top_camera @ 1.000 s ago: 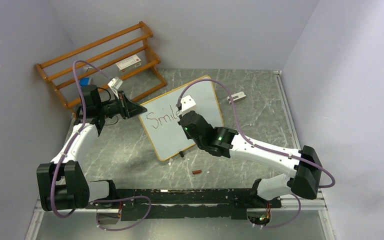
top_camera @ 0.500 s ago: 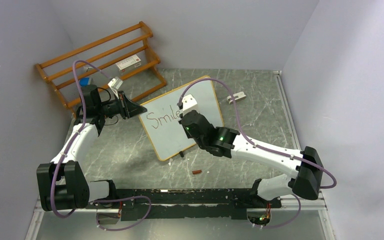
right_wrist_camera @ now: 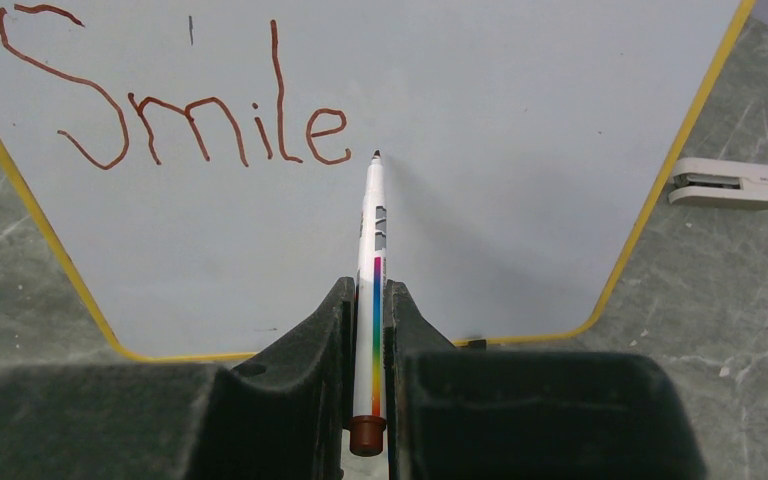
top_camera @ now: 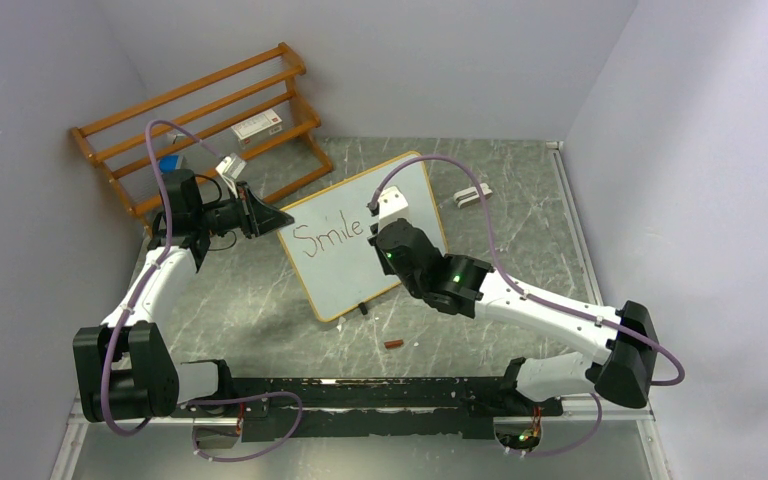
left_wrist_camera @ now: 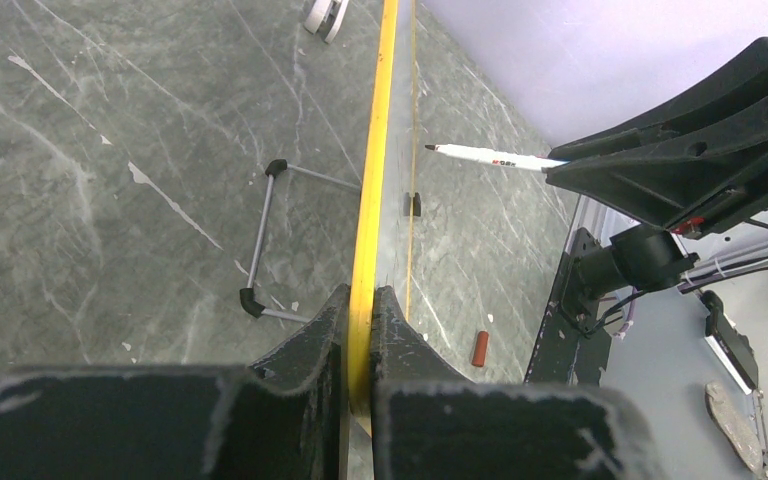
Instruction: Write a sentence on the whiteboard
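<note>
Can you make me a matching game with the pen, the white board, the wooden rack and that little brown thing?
Things:
1. marker
2. whiteboard
3. wooden rack
4. little brown piece

Where:
A. lying on the table, in front of the board
B. standing at the back left
C. held in the right gripper
D. edge pinched by the left gripper

Pairs: 1-C, 2-D, 3-B, 4-A

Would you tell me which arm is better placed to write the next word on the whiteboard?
Likely the right arm: its jaws hold the marker, tip just past "Smile"; the left arm clamps the whiteboard edge.
</note>
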{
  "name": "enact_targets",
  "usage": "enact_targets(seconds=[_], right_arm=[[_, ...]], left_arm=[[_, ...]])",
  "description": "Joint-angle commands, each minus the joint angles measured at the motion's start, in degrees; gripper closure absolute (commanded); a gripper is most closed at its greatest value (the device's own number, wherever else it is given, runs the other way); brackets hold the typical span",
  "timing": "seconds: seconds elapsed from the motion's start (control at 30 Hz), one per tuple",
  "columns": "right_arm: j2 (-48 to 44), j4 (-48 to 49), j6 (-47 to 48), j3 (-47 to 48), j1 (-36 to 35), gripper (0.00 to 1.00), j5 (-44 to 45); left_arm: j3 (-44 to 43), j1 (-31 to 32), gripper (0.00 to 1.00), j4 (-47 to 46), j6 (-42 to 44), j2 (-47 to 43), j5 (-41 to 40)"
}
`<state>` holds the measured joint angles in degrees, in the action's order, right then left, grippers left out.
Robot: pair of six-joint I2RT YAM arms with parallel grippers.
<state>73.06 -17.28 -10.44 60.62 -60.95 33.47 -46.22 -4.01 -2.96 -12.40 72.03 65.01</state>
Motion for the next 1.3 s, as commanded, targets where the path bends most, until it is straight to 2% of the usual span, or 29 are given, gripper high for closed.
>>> enact_targets(seconds=[0.0,1.27], right_arm=[[0.0,0.5,-0.9,-0.5,0.4,1.0,-0.2],[3.2,4.3,-1.2,-1.3,0.7,1.0,1.7]], left_arm=[[-0.1,-0.9,0.95,2.3,5.4,1.6,-5.4],[-0.1,-0.8,0.95,2.2,5.3,1.6,-5.2]])
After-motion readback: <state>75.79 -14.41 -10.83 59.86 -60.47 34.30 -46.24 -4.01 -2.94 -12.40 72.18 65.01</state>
